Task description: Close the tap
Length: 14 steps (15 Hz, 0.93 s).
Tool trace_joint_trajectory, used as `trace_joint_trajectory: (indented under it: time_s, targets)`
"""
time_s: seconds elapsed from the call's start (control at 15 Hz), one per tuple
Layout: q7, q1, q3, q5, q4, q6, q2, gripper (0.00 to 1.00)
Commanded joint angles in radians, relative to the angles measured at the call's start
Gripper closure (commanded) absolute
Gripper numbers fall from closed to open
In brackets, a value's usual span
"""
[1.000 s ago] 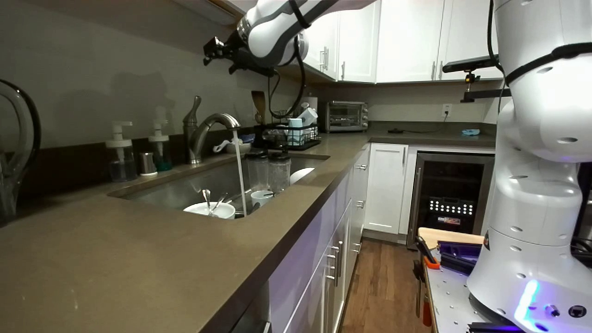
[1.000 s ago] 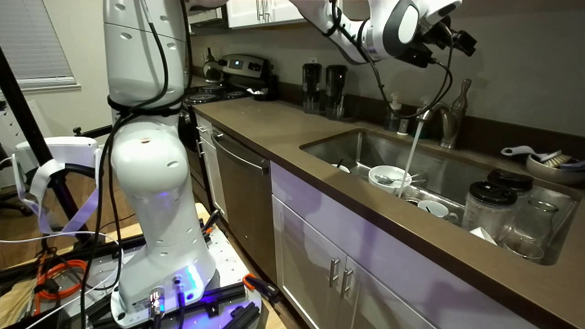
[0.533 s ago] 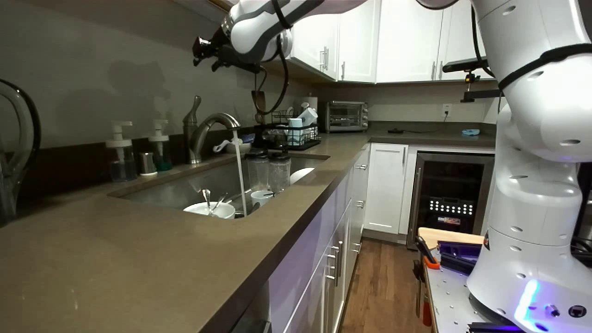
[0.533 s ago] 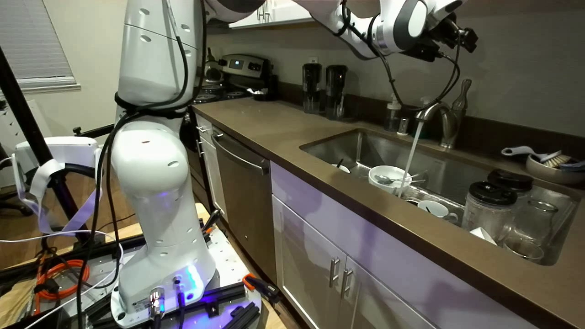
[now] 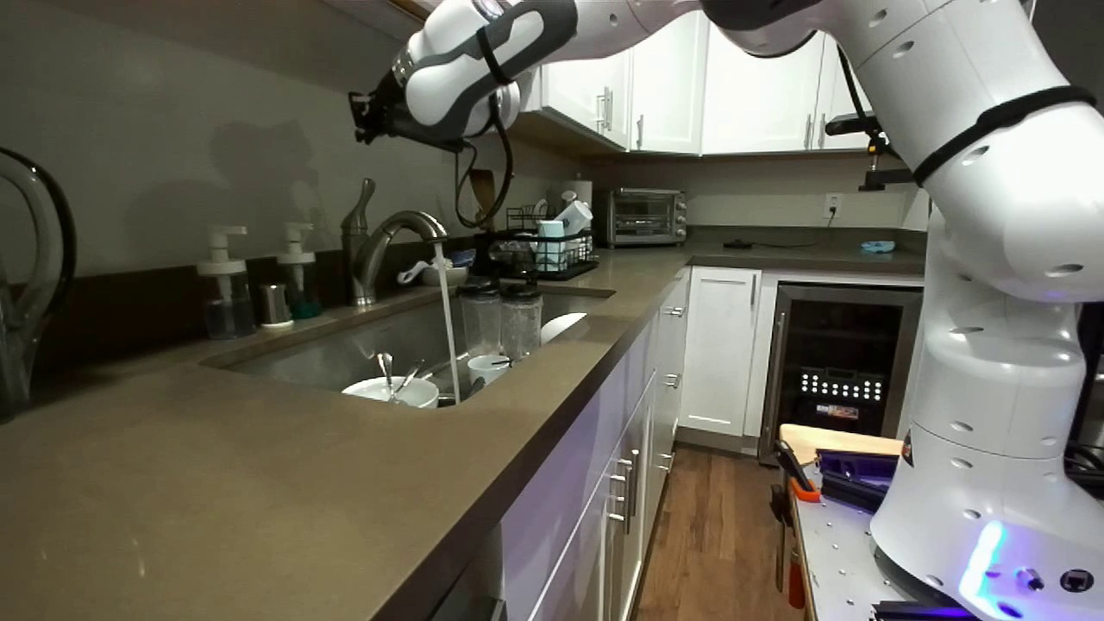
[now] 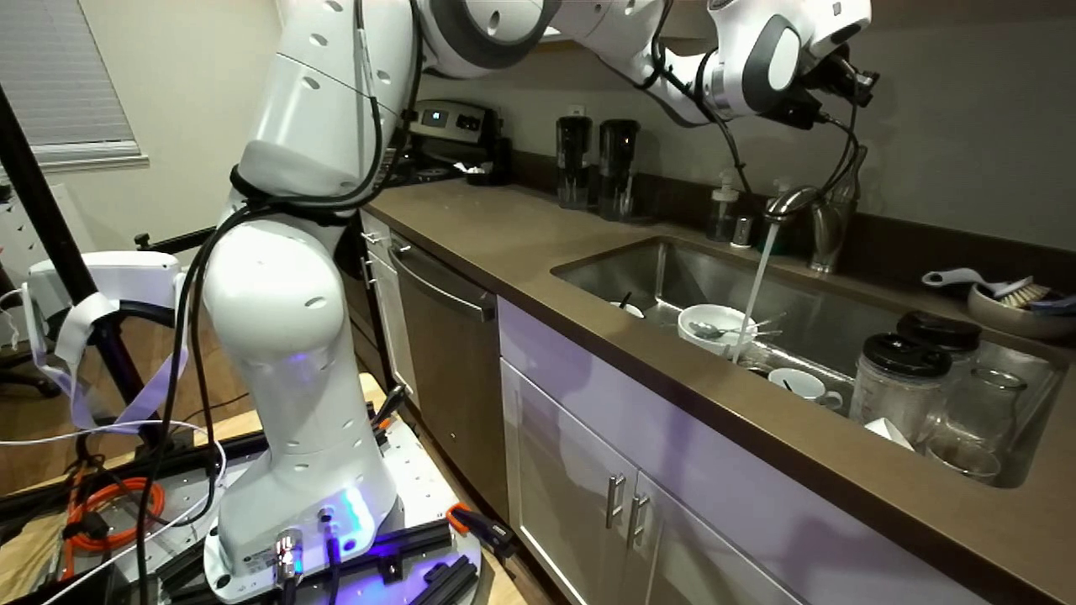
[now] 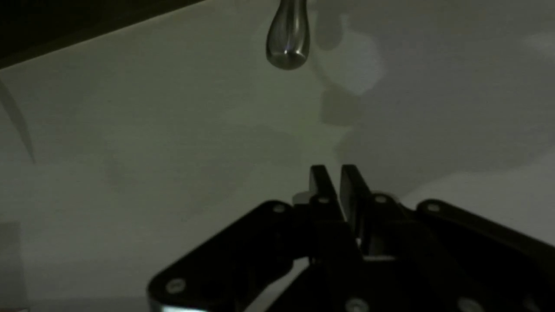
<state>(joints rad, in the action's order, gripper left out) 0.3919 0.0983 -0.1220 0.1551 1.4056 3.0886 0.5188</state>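
The tap (image 5: 388, 233), silvery with an arched spout, stands behind the sink (image 6: 664, 252); water streams from its spout in both exterior views. Its lever handle (image 5: 356, 216) points up. My gripper (image 5: 358, 121) is above the handle by the wall, clearly apart from it. In the wrist view, which looks upside down, the handle's rounded end (image 7: 287, 43) shows at the top, away from my gripper (image 7: 333, 167). The jaws are almost together, a slim gap between them and nothing in it. A hanging cable partly covers the tap (image 6: 830, 239) in an exterior view.
Soap bottles (image 5: 224, 293) stand beside the tap along the wall. A white bowl (image 6: 702, 313) with cutlery, a mug (image 6: 799, 384) and lidded containers (image 6: 895, 386) fill part of the sink. A dish rack (image 5: 569, 267) is farther along the counter. Cabinets (image 5: 586, 95) hang above.
My gripper has moved closer to the wall and slightly lower. Its fingers, wide apart a second ago, have come nearly together. The water runs as before.
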Motion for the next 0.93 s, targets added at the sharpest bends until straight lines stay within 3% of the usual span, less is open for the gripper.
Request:
trace_joint_trajectory:
  time_s: [0.0, 0.13, 0.2, 0.47, 0.87]
  targets:
    - [-0.018, 0.041, 0.049, -0.025, -0.114, -0.005, 0.080, 0.99]
    - [-0.021, 0.056, 0.067, -0.023, -0.160, -0.012, 0.113, 0.97]
    - [-0.086, 0.035, 0.046, -0.104, -0.184, -0.015, 0.131, 0.97]
    - [-0.136, 0.044, 0.046, -0.181, -0.278, -0.054, 0.194, 0.95]
    - [-0.164, 0.052, 0.027, -0.192, -0.387, -0.186, 0.251, 0.96]
